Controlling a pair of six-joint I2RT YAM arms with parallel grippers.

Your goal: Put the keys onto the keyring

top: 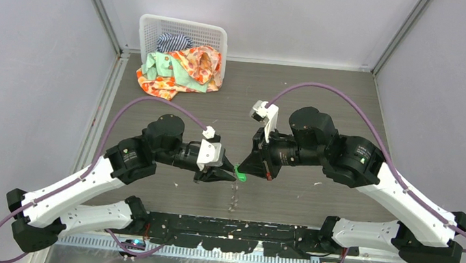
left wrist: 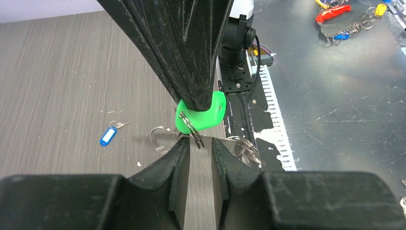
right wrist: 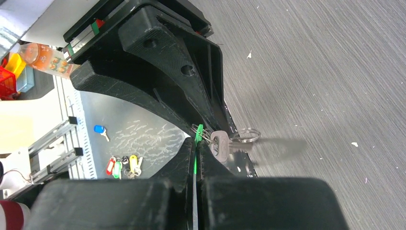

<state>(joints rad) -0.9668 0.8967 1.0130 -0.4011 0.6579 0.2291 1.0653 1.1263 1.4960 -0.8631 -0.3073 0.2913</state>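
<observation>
Your right claw (right wrist: 196, 146) is clamped tight on the green key (left wrist: 207, 111), pinching its plastic head flat between the fingers, up off the bench (top: 325, 102). Your left claw (left wrist: 201, 143) meets it tip to tip from the opposite side, its fingers set narrow with a slim gap showing. The small split ring on the green key's head dips into the mouth of that gap; you cannot tell whether the pads actually press on it. Silvery wire of the keyring (left wrist: 242, 146) shows just beside the left claw's fingertips, on both sides of them and close under the green head; you cannot tell whether it touches. The blue key (left wrist: 107, 136) lies flat on the bench, well apart from both claws.
</observation>
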